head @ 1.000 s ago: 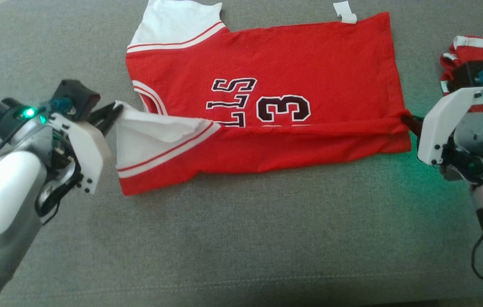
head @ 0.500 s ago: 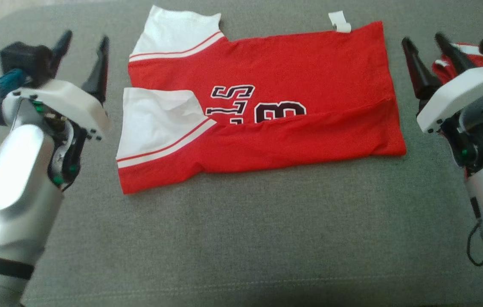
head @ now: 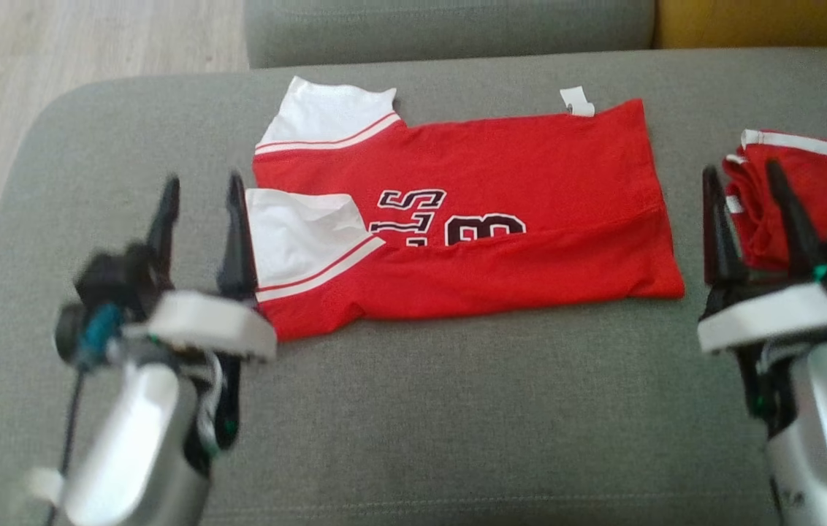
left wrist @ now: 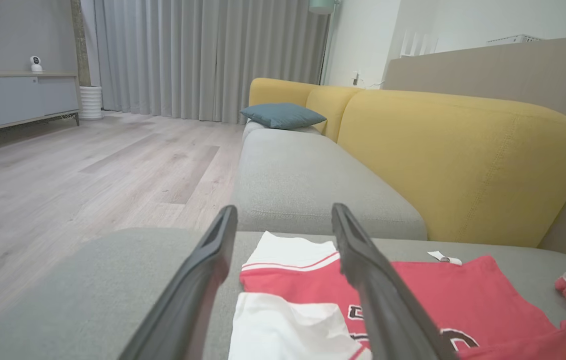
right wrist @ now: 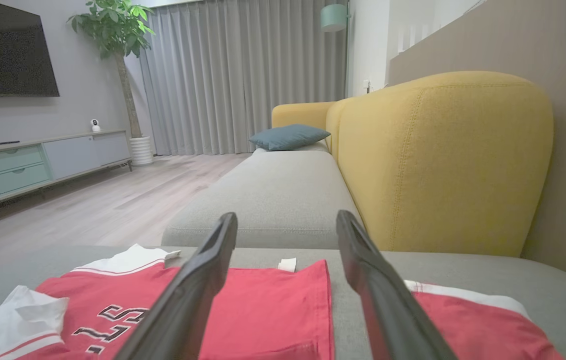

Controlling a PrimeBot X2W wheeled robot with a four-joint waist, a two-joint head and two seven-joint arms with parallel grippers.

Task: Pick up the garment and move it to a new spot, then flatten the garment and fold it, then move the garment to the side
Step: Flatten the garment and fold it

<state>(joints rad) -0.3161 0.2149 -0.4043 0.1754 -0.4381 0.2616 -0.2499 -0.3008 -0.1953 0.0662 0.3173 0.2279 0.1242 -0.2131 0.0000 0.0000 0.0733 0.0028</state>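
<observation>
While our left gripper [head: 202,186] hangs with its fingers spread wide and empty, its right finger shows just beside the jersey [head: 501,183], at the folded white sleeve. We see the jersey lying flat on the grey cushion [head: 413,409], near edge folded up over the number, between the two grippers. Our right gripper [head: 741,172] stands wide too, holding nothing, between the jersey's right edge and a second red garment [head: 822,190].
</observation>
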